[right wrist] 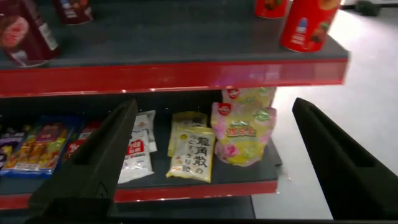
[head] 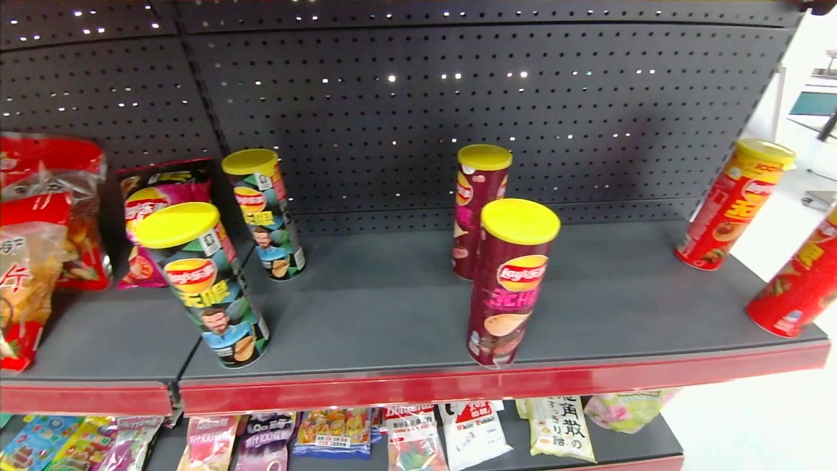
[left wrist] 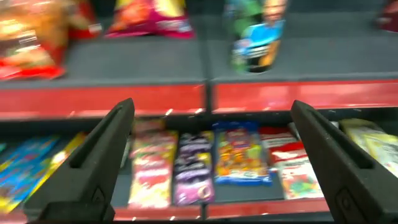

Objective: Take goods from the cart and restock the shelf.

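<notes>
On the dark shelf (head: 392,307) stand two teal chip cans (head: 199,281) (head: 263,212), two maroon cans (head: 513,281) (head: 479,209) and two red cans (head: 732,203) (head: 798,281), all with yellow lids. My left gripper (left wrist: 211,106) is open and holds nothing; it faces the shelf's red front edge, below the front teal can (left wrist: 258,34). My right gripper (right wrist: 214,102) is also open with nothing in it, level with the red edge, between the front maroon can (right wrist: 25,31) and a red can (right wrist: 311,25).
Snack bags (head: 39,229) and a purple chip bag (head: 153,196) fill the shelf's left end. The lower shelf holds several flat packets (left wrist: 239,152) (right wrist: 193,152) and a pink-green bag (right wrist: 242,134). The shelf ends at the right, with open floor (head: 771,418) beyond.
</notes>
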You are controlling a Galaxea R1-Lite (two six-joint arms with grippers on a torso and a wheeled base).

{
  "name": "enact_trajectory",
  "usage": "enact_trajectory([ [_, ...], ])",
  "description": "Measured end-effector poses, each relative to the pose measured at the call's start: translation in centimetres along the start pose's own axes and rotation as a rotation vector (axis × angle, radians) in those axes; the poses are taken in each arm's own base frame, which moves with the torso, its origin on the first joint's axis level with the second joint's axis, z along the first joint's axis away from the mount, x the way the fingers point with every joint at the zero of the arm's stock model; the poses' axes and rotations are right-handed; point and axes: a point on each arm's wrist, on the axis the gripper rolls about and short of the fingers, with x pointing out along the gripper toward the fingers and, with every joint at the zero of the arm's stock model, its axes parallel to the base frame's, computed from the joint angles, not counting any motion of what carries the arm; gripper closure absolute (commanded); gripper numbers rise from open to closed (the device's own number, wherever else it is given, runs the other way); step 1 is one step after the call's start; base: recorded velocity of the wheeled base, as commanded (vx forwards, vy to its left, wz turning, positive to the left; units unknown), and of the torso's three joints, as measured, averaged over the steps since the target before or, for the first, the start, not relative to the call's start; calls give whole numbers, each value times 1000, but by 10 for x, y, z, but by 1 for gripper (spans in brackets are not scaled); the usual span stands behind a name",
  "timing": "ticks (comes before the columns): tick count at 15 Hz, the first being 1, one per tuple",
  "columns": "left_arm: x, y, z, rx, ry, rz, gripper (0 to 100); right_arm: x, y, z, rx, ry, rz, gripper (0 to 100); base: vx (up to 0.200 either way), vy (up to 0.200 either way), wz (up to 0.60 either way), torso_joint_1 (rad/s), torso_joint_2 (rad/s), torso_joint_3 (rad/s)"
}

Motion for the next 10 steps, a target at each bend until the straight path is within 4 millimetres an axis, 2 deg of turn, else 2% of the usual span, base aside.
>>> enact_trajectory([
  [10,0,0,0,0,0,0,0,0,1,0,25,-1,46,0,0,0,0,0,0,0],
])
